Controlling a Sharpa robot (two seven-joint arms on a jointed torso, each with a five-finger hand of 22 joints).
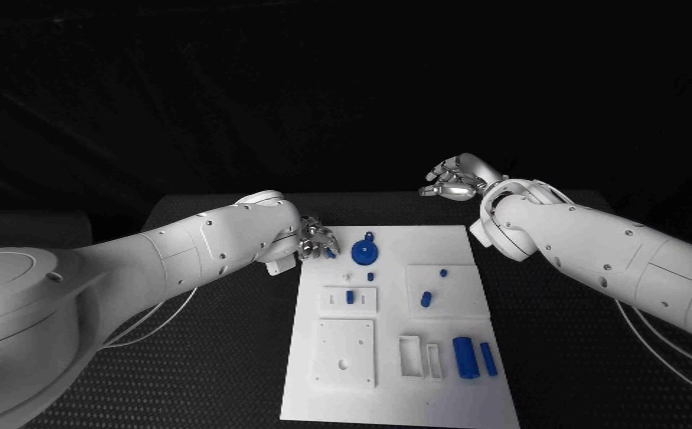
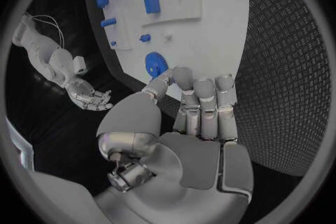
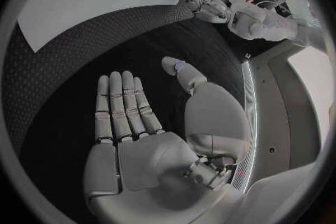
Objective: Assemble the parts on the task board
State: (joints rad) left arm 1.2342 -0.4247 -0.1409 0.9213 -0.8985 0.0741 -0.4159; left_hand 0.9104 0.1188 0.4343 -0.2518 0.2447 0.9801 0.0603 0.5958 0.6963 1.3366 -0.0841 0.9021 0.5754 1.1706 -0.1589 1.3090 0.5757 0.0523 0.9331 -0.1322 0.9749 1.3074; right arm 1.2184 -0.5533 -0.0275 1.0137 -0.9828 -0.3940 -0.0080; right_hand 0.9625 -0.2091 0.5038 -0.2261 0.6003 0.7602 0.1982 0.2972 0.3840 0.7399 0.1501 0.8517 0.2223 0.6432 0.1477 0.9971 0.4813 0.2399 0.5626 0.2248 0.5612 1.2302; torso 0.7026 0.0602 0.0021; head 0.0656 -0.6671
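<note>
Beside board (image 1: 389, 389) edge, left robot hand (image 1: 316, 242) holding small blue part.

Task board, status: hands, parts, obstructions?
Left hand mostly closed at the task board far-left corner, beside blue gear. Right hand open, off-board. Small blue part in left hand. No obstructions seen.

So the surface is a black table (image 1: 216, 349) with a dimpled, mesh-looking mat texture, and you can really see that pattern up close in the left wrist view (image 2: 280, 67). Lying flat right in the middle of it is the white rectangular task board plate (image 1: 447, 399), long side running away from the robot. Its near edge reaches almost to the front of the table, and the far edge sits well short of the back edge. There's bare black mat on both sides of the plate. Thin pale cables (image 1: 159, 321) trail over the mat's left side.
</note>
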